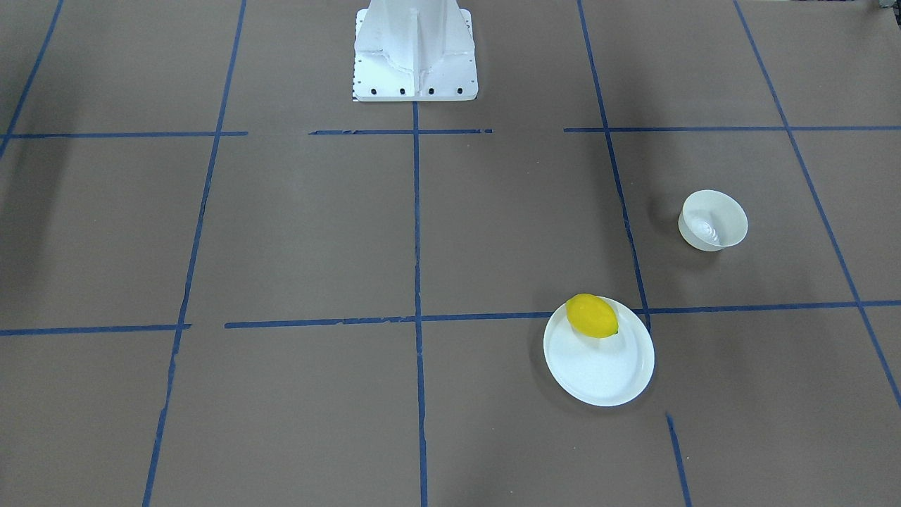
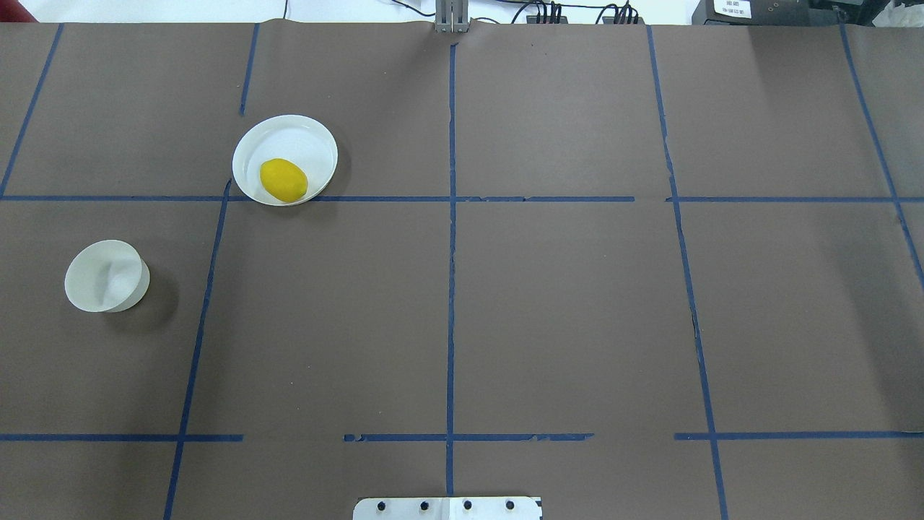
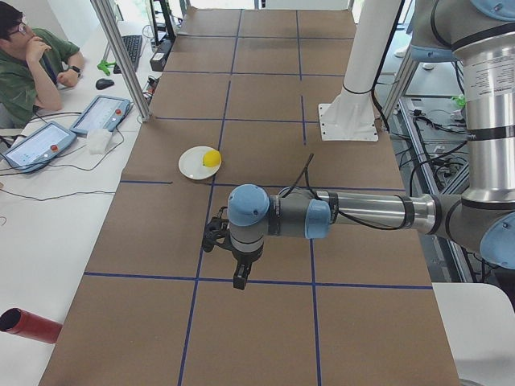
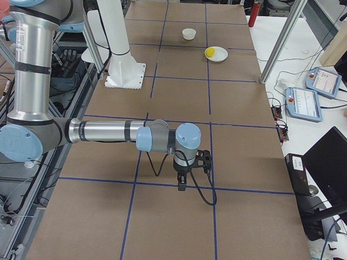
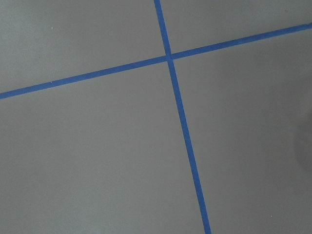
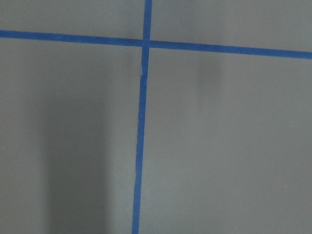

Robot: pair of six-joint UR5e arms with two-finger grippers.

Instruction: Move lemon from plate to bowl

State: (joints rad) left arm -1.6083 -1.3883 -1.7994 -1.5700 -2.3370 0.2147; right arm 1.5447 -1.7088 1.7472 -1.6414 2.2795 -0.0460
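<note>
Lemon (image 2: 283,180) on plate (image 2: 307,139), at its robot-side rim, bowl (image 2: 101,278) well apart, left gripper (image 3: 217,237) and right gripper (image 4: 203,158) over brown table (image 2: 563,310), opening of the 2 cannot be told, arm label (image 3: 489,80) too small to read.

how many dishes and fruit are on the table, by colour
white: 2 (plate, bowl)
yellow: 1 (lemon, lying on the plate)
total: 3
</note>
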